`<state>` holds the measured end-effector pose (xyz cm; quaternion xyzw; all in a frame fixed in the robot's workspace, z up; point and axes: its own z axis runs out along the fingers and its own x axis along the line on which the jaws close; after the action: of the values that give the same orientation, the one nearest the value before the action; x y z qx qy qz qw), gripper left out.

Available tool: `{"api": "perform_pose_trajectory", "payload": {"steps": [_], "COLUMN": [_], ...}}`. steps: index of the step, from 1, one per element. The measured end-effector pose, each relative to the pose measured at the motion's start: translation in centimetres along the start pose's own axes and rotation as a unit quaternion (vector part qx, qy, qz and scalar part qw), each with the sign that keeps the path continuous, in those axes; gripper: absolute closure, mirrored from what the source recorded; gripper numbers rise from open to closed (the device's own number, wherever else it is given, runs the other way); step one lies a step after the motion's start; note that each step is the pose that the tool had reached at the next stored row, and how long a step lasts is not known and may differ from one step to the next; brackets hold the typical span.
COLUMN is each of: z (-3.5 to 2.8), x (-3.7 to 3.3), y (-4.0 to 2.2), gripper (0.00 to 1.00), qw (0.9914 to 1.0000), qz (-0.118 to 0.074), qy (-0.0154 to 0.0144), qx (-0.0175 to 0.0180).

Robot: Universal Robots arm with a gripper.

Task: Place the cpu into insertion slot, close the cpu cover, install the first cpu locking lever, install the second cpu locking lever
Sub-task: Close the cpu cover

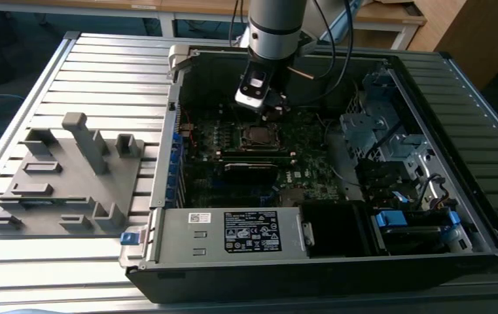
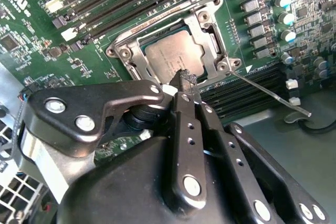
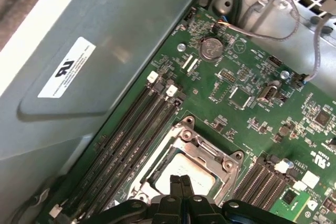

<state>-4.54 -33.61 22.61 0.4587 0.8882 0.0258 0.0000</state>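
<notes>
We see the gripper point(image 3: 181, 180), fingers pressed together, holding nothing, tips just over the cpu point(image 2: 168, 53), seated beneath the lowered cpu cover point(image 2: 203, 18)

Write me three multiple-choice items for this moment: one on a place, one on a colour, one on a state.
1. Where is the cpu?
A. on the table slats
B. seated on the motherboard
C. on the power supply

2. What colour is the fixture beside the case?
A. red
B. yellow
C. grey

3. How does the cpu cover stand?
A. down flat over the cpu
B. upright on its hinge
C. taken off the board

Answers:
1 B: its metal top shows through the frame's window in both wrist views.
2 C: it is plain grey in the exterior view.
3 A: its frame lies flat around the cpu.
</notes>
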Motion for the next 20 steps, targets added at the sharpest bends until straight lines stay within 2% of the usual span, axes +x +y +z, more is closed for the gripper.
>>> {"api": "perform_pose_trajectory", "payload": {"steps": [3,7,15,20], "z": [0.0,0.01,0.01,0.01], "x": [0.0,0.0,0.0,0.0], "y": [0.0,0.0,0.0,0.0], "gripper": [0.89,0.89,0.89,0.89], "qw": [0.99988,0.99928,0.99723,0.99592], "qz": [-0.015,-0.038,-0.074,-0.09], "qy": [0.0007,0.0017,0.0034,0.0041], "qx": [0.0004,0.0009,0.0018,0.0022]}}
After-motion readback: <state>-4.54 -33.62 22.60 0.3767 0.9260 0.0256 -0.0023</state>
